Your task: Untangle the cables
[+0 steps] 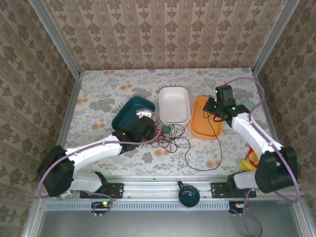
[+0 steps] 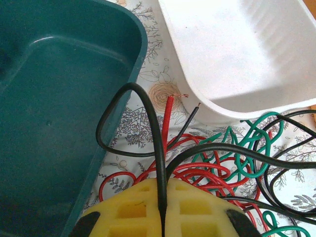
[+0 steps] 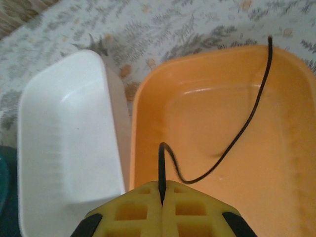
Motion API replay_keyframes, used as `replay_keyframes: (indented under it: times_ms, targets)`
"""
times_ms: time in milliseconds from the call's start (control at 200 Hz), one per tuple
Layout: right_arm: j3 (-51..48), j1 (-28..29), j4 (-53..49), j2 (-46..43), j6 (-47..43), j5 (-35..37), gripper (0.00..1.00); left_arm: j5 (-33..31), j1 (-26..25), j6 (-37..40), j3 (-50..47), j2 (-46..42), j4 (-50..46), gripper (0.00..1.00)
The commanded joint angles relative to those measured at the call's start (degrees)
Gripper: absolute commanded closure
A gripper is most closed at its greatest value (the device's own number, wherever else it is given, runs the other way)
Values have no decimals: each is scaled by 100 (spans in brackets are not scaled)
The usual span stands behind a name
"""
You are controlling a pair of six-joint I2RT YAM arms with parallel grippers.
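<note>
left gripper (image 1: 154,131) (image 2: 163,190): closed tight, yellow pads (image 2: 197,212) pressed together on a black strand (image 2: 154,133)
black strand: rose straight out of the pad seam, arched over to the left of the fingers, curled back toward them
cables (image 1: 170,136) (image 2: 222,165): red, green and black mess, flat on the table (image 1: 98,94), below the left gripper's tips and spreading ahead and to its right
red end (image 2: 169,113): stuck out ahead of the left gripper, bare tip pointing at the gap between two trays; a thin black end lay just right of it
right gripper (image 1: 213,111) (image 3: 162,190): closed, pads pinched on a black cable (image 1: 217,136) (image 3: 237,133)
black cable: left the right gripper's seam, sagged into the tray beneath it, then climbed over the rim ahead and right of the fingers; in the top view it ran on over the table in a wide loop back to the mess
same wire as the black strand: could not tell
teal tray (image 1: 127,112) (image 2: 49,123): hard left of the left gripper, nothing inside
white tray (image 1: 174,103) (image 2: 237,54) (image 3: 64,138): ahead-right of the left gripper, left of the right gripper, nothing inside
orange tray (image 1: 201,127) (image 3: 276,197): right under the right gripper, touching the white tray's side
</note>
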Motion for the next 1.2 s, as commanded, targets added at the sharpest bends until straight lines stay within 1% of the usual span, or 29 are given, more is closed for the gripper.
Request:
replay_keyframes:
  times_ms: [0, 85, 180, 210, 245, 270, 330, 380, 480, 595, 625, 670, 730, 785, 800, 895, 985, 1090, 1195]
  targets:
    - [134, 32, 123, 572, 264, -63, 100, -187, -52, -150, -29, -50, -14, 100]
    - [207, 45, 145, 919, 297, -125, 100, -205, -77, -159, -13, -17, -32, 100]
    - [367, 46, -36, 1183, 276, 43, 100, -210, -76, -150, 39, 21, -72, 100]
    - [410, 48, -90, 1233, 254, 67, 90, -210, -86, -146, 57, 41, -75, 100]
    - [469, 45, -163, 1240, 241, 111, 71, -215, -82, -148, 68, 60, -83, 100]
    - [500, 51, -217, 1229, 228, 141, 61, -226, -86, -150, 76, 71, -85, 100]
    - [537, 95, -298, 1095, 165, 288, 43, -251, -87, -159, 86, 89, -85, 100]
    - [509, 156, -300, 920, 51, 474, 36, -263, -87, -168, 86, 102, -75, 100]
    - [520, 294, -451, 586, -157, 929, 29, -275, -69, -161, 94, 151, -59, 100]
    - [479, 484, -714, 169, -304, 1466, 28, -257, -54, -150, 134, 239, -33, 100]
    - [430, 560, -750, 91, -369, 1517, 28, -239, -46, -150, 147, 261, -32, 100]
    - [342, 735, -808, -265, -494, 1453, 28, -223, -41, -150, 164, 290, -19, 100]
    - [207, 1031, -964, -543, -635, 1184, 30, -189, -35, -146, 174, 311, 2, 100]
    - [65, 1332, -1103, -754, -740, 727, 31, -175, -22, -150, 182, 327, 12, 100]
    - [20, 1413, -1287, -790, -743, 600, 31, -170, -21, -150, 181, 328, 12, 100]
    - [-308, 1785, -1725, -929, -511, -132, 35, -186, 11, -166, 161, 329, 6, 100]
    - [-606, 2130, -1886, -832, -399, -619, 37, -179, 37, -176, 143, 309, 12, 100]
    - [-771, 2515, -1949, -421, -525, -665, 37, -183, 43, -159, 138, 286, 3, 100]
    - [-756, 2597, -1859, 146, -594, -639, 38, -185, 60, -148, 138, 245, -20, 100]
